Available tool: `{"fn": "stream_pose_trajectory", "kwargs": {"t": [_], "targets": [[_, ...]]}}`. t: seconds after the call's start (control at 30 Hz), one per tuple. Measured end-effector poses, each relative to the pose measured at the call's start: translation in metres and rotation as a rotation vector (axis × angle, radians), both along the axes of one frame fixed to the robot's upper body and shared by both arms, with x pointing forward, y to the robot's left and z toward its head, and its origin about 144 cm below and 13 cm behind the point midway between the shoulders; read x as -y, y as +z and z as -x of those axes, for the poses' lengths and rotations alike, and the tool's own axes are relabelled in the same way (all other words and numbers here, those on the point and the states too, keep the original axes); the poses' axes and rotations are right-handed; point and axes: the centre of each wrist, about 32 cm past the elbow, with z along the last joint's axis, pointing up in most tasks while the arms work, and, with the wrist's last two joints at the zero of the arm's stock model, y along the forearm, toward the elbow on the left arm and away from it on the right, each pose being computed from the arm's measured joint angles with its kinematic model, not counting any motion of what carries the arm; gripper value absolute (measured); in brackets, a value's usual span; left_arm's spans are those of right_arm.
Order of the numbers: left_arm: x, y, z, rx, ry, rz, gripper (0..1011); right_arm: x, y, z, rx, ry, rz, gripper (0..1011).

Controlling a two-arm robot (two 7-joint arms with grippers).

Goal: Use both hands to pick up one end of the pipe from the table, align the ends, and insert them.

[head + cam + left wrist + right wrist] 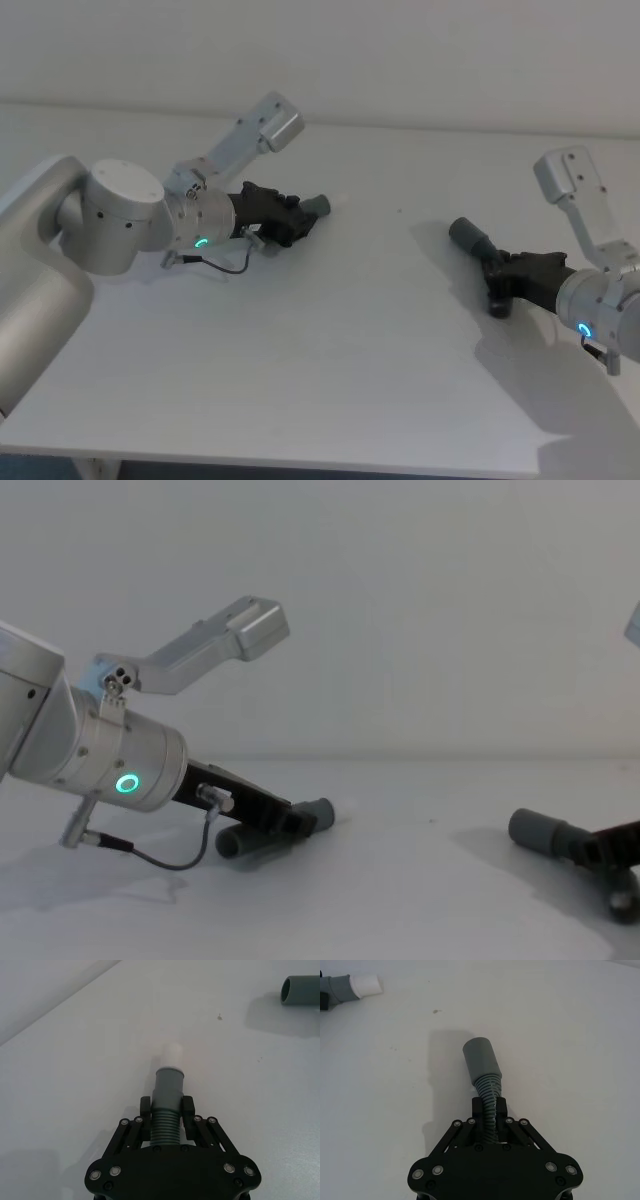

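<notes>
Right now I count 2 pipe pieces and 2 grippers on the table (330, 370), 1 piece to each gripper.

On my left side, the left gripper (166, 1110) has its fingers pressed in on the ribbed section of the left pipe piece (165, 1127). That piece's long axis runs straight out along the gripper's own line. The left cuff (168, 1085) sits just past the fingertips, with a short white tip (173, 1054) sticking out beyond it. In the head view the cuff points toward the robot's right and slightly away from the body. In the chest view the piece's plain end shows below the gripper, low by the table.

On the right side, the right gripper (489, 1110) pinches the ribs of the right pipe piece (490, 1095) in the same way. The right cuff (481, 1060) lies just ahead of the fingertips, and the hose bends a little between them. In the head view this cuff points toward the robot's left and away from the body.

So the 2 cuffs point roughly toward each other across the middle of the table, well apart. The right cuff seems to hover just off the surface, judging by its shadow, though I cannot be sure.
</notes>
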Motion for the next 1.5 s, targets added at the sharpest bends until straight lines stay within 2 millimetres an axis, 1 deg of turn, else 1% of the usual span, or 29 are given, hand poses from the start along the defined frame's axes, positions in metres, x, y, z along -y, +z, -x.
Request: {"fn": "stream_pose_trajectory", "kwargs": {"t": [0.37,0.67,1.07,1.5], "targets": [[0.002,0.001,-0.002,0.018,-0.001,-0.002,355,0.001,-0.001,0.002,0.021,0.004,-0.02,138],[0.006,0.011,-0.008,0.087,-0.022,0.002,355,0.004,0.001,0.005,0.095,0.031,-0.076,136],[0.006,0.024,-0.017,0.153,-0.097,0.011,355,0.015,0.007,0.008,0.202,0.152,-0.142,135],[-0.01,0.036,-0.028,0.173,-0.243,-0.003,355,0.035,0.012,0.009,0.268,0.353,-0.188,135]]}}
